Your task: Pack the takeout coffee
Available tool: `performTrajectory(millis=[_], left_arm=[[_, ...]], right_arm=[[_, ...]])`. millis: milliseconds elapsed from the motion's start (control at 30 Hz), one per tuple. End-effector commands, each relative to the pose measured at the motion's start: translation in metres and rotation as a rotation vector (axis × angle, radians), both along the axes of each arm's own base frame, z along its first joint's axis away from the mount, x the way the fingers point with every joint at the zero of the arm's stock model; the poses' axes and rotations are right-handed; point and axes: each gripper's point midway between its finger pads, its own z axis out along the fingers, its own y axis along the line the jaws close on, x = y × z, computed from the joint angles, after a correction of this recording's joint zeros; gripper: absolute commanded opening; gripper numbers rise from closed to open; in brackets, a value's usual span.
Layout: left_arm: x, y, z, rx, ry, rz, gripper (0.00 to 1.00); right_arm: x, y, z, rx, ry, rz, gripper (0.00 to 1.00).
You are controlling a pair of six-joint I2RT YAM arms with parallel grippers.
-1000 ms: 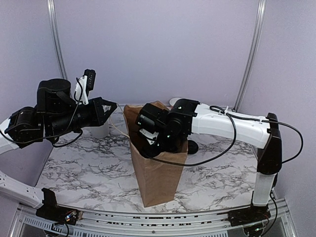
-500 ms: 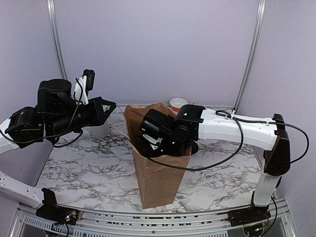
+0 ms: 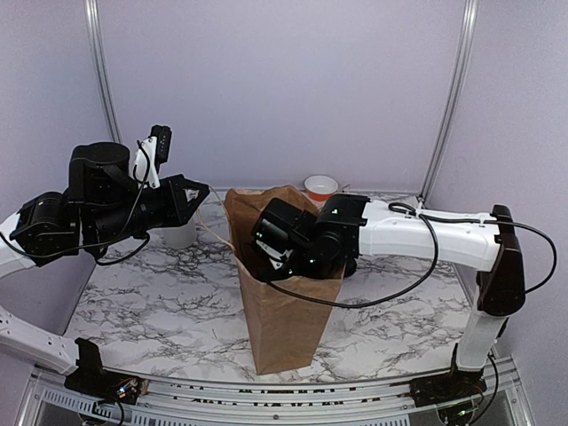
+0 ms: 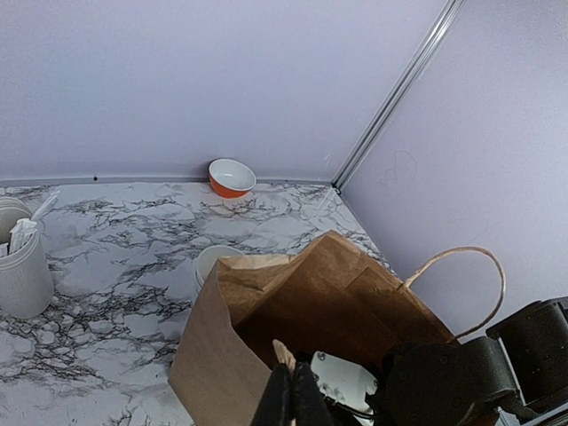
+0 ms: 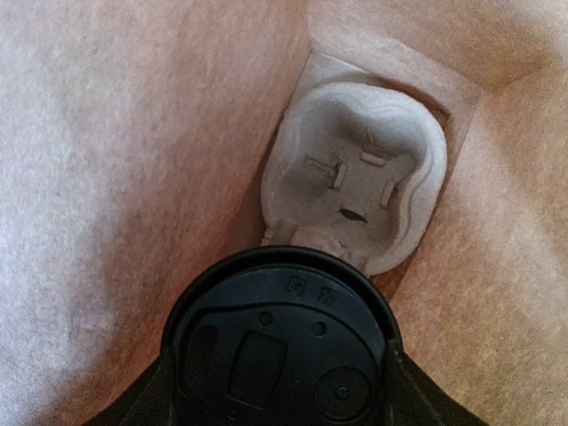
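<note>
Lidded cup (image 5: 280, 351) clamped in right jaws inside bag (image 3: 284, 328), over tray (image 5: 355, 186).

My right arm (image 3: 426, 232) is smooth white shells between blocky black joints, with a thin black cable (image 3: 373, 304) looping off it. My left arm (image 3: 98, 209) is mostly chunky black, with a white camera bracket (image 3: 149, 160) behind the slim, black-fingered left tool (image 4: 291, 398).

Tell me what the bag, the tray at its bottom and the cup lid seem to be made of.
The bag: brown kraft paper, matte, going by its creases and folds. The tray: probably moulded paper pulp, pale grey, matte, with soft pressed contours. The cup lid: black plastic, slightly glossy, with crisp moulded marks and a sip opening.
</note>
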Motion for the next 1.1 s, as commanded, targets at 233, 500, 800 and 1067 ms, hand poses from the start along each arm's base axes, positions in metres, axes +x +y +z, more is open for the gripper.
performTrajectory(millis=[233,500,800,1067], left_arm=[[0.004,0.002,0.0,0.011,-0.008,0.028,0.0],[0.005,0.002,-0.004,0.024,-0.009,0.035,0.0],[0.006,0.001,-0.006,0.026,-0.01,0.039,0.0],[0.006,0.002,-0.005,0.027,-0.011,0.04,0.0]], right_arm=[[0.007,0.008,0.041,-0.039,-0.062,0.04,0.61],[0.0,0.008,0.051,-0.018,-0.034,0.046,0.61],[-0.015,-0.005,0.014,-0.067,0.033,0.052,0.61],[-0.021,-0.009,-0.032,-0.099,0.078,0.05,0.61]])
